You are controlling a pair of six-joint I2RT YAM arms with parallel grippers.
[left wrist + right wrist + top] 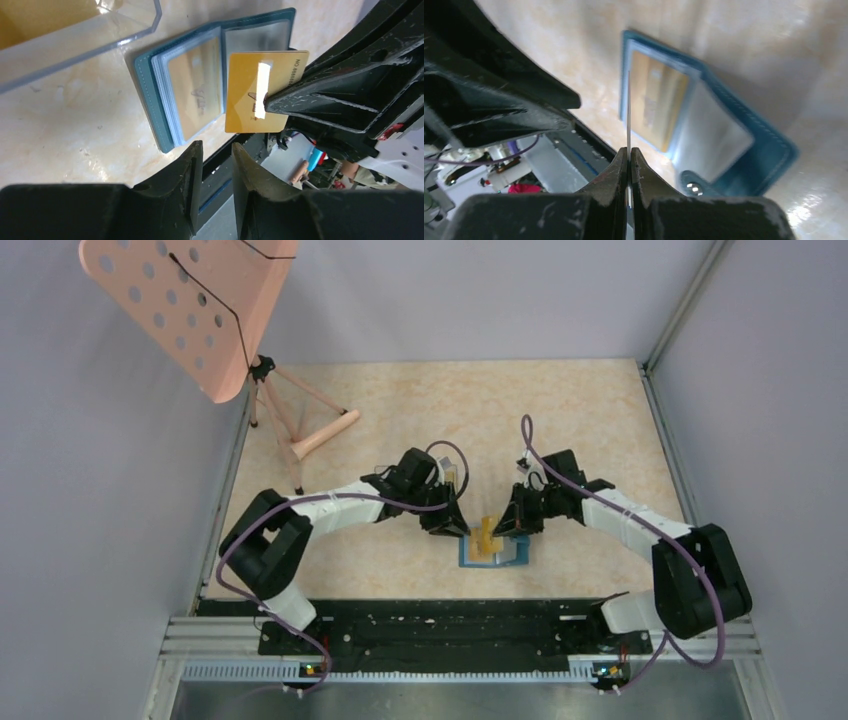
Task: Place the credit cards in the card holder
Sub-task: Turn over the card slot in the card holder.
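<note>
At least 3 cards are in your views. 1 of them, the loose card (242,85), is gold with a white stripe. It is held up just above the wallet (151,105), pinched at 1 edge by the right gripper (629,155). From that wrist you see it edge-on, a thin line running up from between the fingers. Those jaws are pressed tight on it, with no gap showing.

Another, the stowed card (195,85), is also gold and lies inside a clear sleeve on 1 half of the wallet. The wallet lies open and flat on the table (400,410), teal outside with pale sleeves inside. Its snap (694,188) sits on the tab at the end nearest the right wrist camera. From above, you find the wallet near the front edge of the table, between the 2 arms, with the loose card over its left part.

The left gripper (217,165) hovers just beside the loose card, on the side away from the right gripper. Its jaws stand a little apart with nothing between them, and it touches none of the cards.

Beyond the wallet, a clear box (75,40) rests on the table, near the wallet but apart from it. At the far left corner you have a pink stand (185,310), well apart from everything else.
</note>
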